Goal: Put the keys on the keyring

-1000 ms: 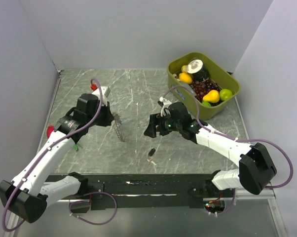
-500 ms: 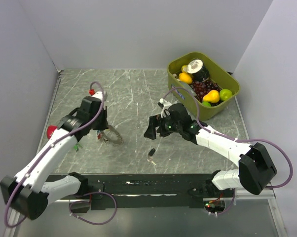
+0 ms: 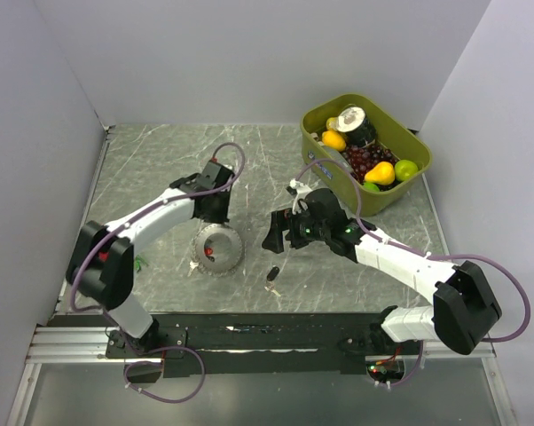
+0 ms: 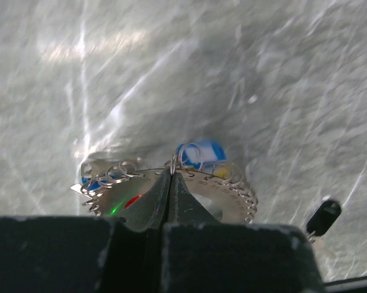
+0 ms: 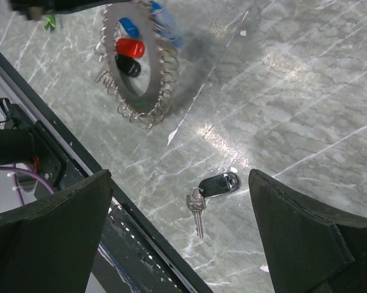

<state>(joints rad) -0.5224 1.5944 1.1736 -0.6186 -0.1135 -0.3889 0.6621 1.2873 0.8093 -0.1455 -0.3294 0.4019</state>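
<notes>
Left claw (image 4: 171, 183), fully closed, pinched the keyring (image 5: 141, 101) by its rim, lowering it toward the worktop. Right claw (image 3: 276, 232), spread wide and empty, hovered over the loose black key (image 5: 217, 183) lying on the worktop (image 3: 160, 160).

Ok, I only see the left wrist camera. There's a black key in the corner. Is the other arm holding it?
Observer: No. The black key lies loose on the table; the right gripper hangs above it, jaws open, empty.
Operator: What's inside the keyring besides the blue head?
Observer: A red head and a black head show there too.
Operator: Is anything else on the table?
Observer: A green bin of fruit, in the far right corner.
</notes>
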